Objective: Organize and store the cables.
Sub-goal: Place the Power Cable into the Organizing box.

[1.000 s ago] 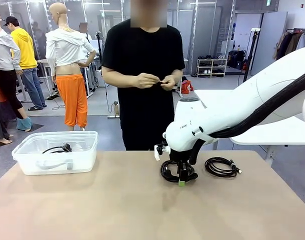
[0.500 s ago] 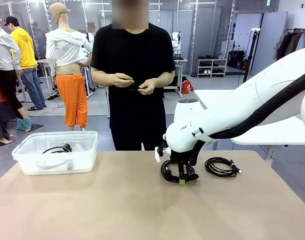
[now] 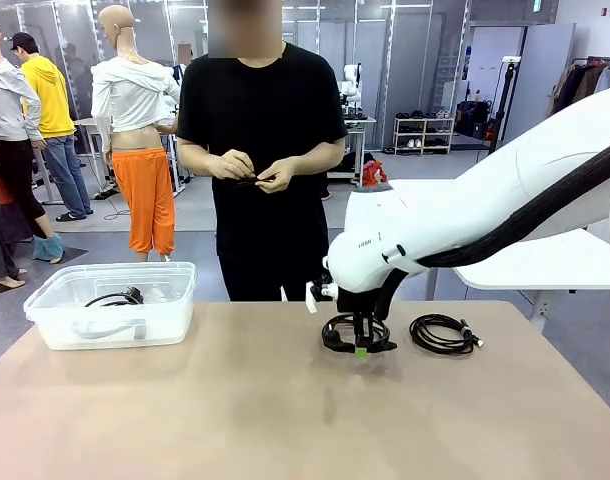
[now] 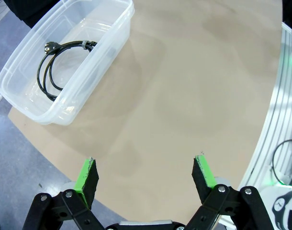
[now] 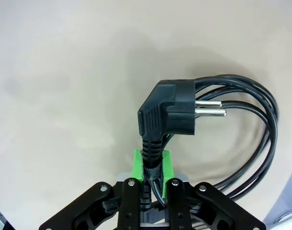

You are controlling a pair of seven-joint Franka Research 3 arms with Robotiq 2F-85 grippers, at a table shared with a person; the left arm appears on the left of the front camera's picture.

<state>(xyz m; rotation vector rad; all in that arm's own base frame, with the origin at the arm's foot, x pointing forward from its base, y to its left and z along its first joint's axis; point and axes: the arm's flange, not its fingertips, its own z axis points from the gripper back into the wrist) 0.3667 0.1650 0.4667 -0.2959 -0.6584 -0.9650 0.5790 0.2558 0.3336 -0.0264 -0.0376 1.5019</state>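
My right gripper [image 3: 361, 350] is shut on a coiled black cable [image 3: 343, 336] and holds it just above the table's middle right. In the right wrist view, the green pads [image 5: 136, 165] of the right gripper [image 5: 151, 167] clamp the cord bundle just below its black plug [image 5: 171, 112], and the loops [image 5: 263, 129] hang to the right. A second coiled cable [image 3: 443, 333] lies on the table to the right. Another cable [image 4: 60, 60] rests inside the clear bin [image 4: 123, 28]. My left gripper [image 4: 145, 175] hovers open over bare table, empty.
The clear plastic bin [image 3: 175, 272] stands at the table's left with a cable [image 3: 115, 297] in it. A person in black stands at the far side, both hands [image 3: 250, 172] working a small dark item at chest height.
My right gripper has risen slightly with the coil clamped in it. The person has stepped toward picture left. The left gripper stays as it was.
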